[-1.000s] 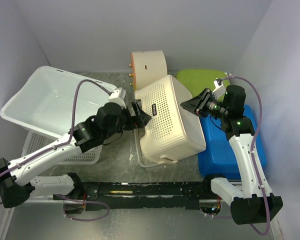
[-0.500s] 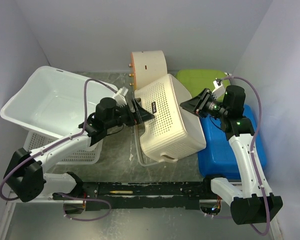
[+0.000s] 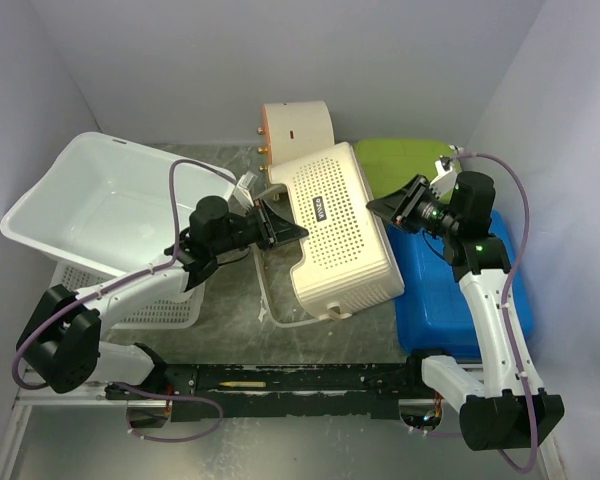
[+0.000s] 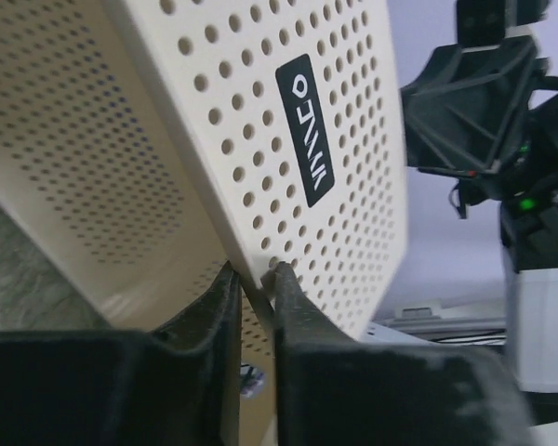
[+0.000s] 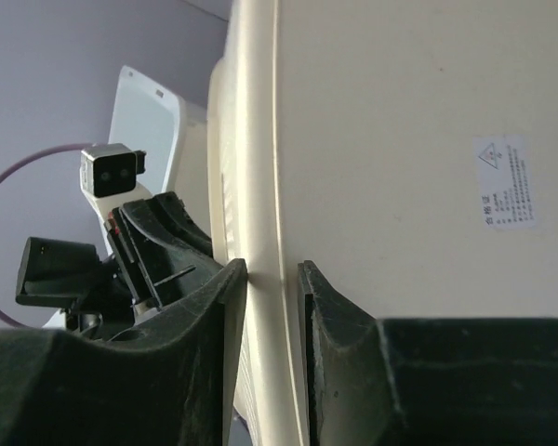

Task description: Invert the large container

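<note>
Mid grey counter (image 3: pixel 230 305): large cream perforated plastic container (image 3: pixel 340 235) tilted on its side. Left tool (image 4: pixel 258 279) pinched narrow on one rim; right tool (image 5: pixel 274 274) presses, part open, against the bottom edge. Advice: roll both wrists together; the thin rim may slip.

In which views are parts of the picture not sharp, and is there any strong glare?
Left wrist: the near jaws are blurred, the perforated cream container sharp. Right wrist: jaws soft too, the container's label illegible. Top external: evenly lit, sharp, no strong glare.
</note>
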Motion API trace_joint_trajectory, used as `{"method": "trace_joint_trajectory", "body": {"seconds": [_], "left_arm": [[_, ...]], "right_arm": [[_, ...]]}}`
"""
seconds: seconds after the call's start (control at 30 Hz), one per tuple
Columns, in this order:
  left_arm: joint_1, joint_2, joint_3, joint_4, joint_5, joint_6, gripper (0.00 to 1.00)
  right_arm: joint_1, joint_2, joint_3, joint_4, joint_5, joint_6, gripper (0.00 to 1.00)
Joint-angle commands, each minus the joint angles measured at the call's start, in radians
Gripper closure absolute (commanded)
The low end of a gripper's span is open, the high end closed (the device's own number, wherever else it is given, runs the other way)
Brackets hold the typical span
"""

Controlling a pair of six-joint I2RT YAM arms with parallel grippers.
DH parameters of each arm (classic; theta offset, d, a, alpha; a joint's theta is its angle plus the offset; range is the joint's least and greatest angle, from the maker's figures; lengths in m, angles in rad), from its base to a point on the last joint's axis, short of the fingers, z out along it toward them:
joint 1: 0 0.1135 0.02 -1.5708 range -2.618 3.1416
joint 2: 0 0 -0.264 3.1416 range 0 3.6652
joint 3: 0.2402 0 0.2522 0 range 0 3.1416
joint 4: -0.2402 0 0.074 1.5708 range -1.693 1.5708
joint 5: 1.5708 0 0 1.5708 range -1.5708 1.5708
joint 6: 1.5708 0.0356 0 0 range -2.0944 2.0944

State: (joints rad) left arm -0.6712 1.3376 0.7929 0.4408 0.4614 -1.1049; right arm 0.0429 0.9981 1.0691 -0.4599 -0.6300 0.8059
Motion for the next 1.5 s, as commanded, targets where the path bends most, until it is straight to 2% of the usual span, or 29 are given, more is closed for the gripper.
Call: {"method": "trace_joint_trajectory", "body": {"seconds": [0.0, 0.13, 0.3, 0.5, 0.57, 0.63, 0.7, 0.83, 0.9, 1.0, 1.13, 1.2, 1.37, 1.47], "left_arm": [[-0.016, -0.010, 0.010, 0.228, 0.080, -0.021, 0.93], [-0.016, 0.008, -0.035, 0.381, 0.100, -0.088, 0.93], [-0.016, 0.005, -0.055, 0.499, 0.110, -0.127, 0.93], [-0.017, 0.030, -0.015, 0.457, 0.142, -0.105, 0.93], [-0.018, 0.055, -0.020, 0.489, 0.151, -0.127, 0.85], [-0.022, 0.086, -0.023, 0.536, 0.163, -0.154, 0.72], [-0.028, 0.116, -0.020, 0.569, 0.176, -0.174, 0.65], [-0.050, 0.169, 0.002, 0.604, 0.187, -0.194, 0.61], [-0.063, 0.192, 0.015, 0.625, 0.185, -0.206, 0.64], [-0.076, 0.218, 0.031, 0.653, 0.184, -0.226, 0.90], [-0.093, 0.234, 0.061, 0.666, 0.182, -0.238, 0.93], [-0.101, 0.231, 0.092, 0.651, 0.183, -0.229, 0.93], [-0.124, 0.193, 0.176, 0.568, 0.154, -0.178, 0.93], [-0.127, 0.166, 0.224, 0.518, 0.101, -0.152, 0.93]], "right_arm": [[0.021, -0.003, 0.002, -0.005, -0.076, 0.012, 0.71], [0.021, 0.017, 0.033, -0.056, -0.051, -0.033, 0.70], [0.022, 0.036, 0.066, -0.092, -0.021, -0.059, 0.59], [0.021, 0.027, -0.013, 0.041, -0.138, 0.021, 0.62], [0.021, 0.027, -0.042, 0.073, -0.161, 0.047, 0.63], [0.021, 0.026, -0.053, 0.082, -0.166, 0.053, 0.63], [0.021, 0.027, -0.053, 0.078, -0.162, 0.051, 0.63], [0.021, 0.031, -0.039, 0.072, -0.163, 0.042, 0.63], [0.021, 0.033, -0.038, 0.072, -0.164, 0.041, 0.63], [0.021, 0.035, -0.034, 0.060, -0.156, 0.032, 0.63], [0.021, 0.049, 0.017, 0.002, -0.127, -0.017, 0.63], [0.020, 0.060, 0.064, -0.061, -0.091, -0.056, 0.57], [0.020, 0.074, 0.256, -0.231, 0.135, -0.160, 0.15], [0.019, 0.029, 0.347, -0.243, 0.286, -0.200, 0.07]]}}
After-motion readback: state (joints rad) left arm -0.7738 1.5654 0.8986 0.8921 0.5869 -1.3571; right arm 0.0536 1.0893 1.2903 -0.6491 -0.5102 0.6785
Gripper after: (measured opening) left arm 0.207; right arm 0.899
